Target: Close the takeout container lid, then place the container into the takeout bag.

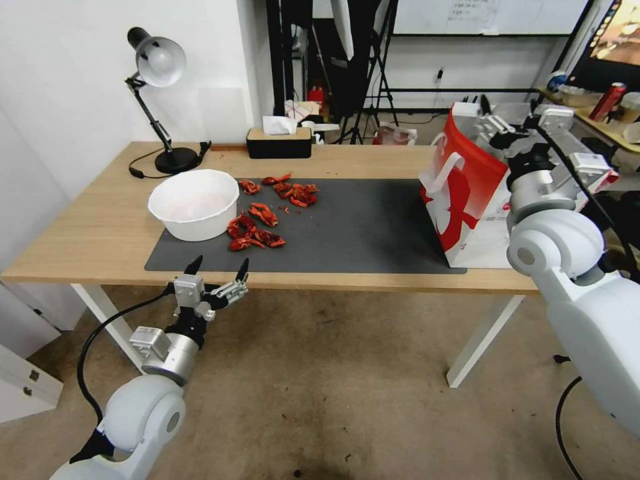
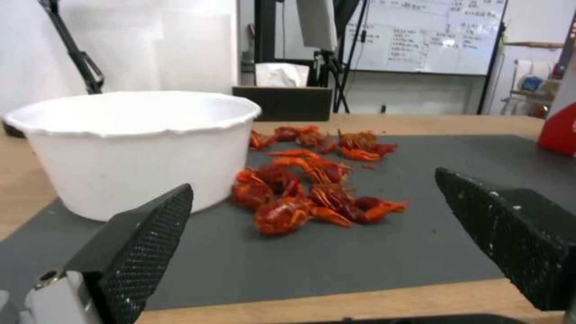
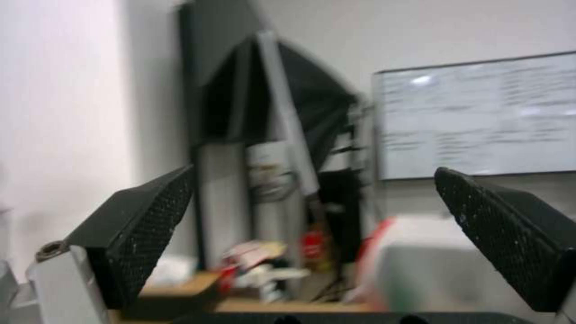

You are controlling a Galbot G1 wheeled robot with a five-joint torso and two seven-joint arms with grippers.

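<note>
The takeout bag [image 1: 467, 193], white with a red side and white handles, stands on the right end of the dark mat [image 1: 360, 227]; its red corner [image 2: 561, 132] shows in the left wrist view. My right gripper [image 1: 493, 123] hovers over the bag's open top, open and empty [image 3: 312, 225]. My left gripper [image 1: 220, 267] hangs above the table's front edge, in front of the bowl, open with nothing between its fingers [image 2: 312, 216]. The takeout container and its lid are out of view.
A round white bowl [image 1: 195, 202] sits on the mat's left end, with several red crayfish [image 1: 257, 230] scattered beside it. A desk lamp [image 1: 160, 100] and a tissue box [image 1: 279, 141] stand at the table's back.
</note>
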